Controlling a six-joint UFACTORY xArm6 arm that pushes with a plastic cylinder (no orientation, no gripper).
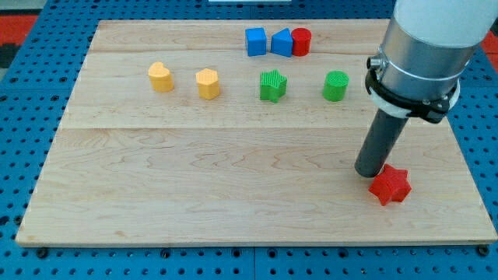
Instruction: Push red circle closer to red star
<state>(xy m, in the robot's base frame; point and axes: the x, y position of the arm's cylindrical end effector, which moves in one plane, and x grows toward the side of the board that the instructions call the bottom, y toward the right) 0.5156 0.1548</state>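
Tip [369,173] of mine, no claw to open, touches red star [390,185]; I'd circle behind far red circle [302,41], pushing starward.

pale wooden board [194,171], two red blocks [301,40], two blue [255,41], two green [273,85], two yellow [161,77]

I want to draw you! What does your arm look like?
My arm is a fat, round, light grey tube. Lower down it has a shiny silver band with a black ring clamped around it. Below that, a straight dark grey rod sticks out, ending at my tip. No cables or markings show.
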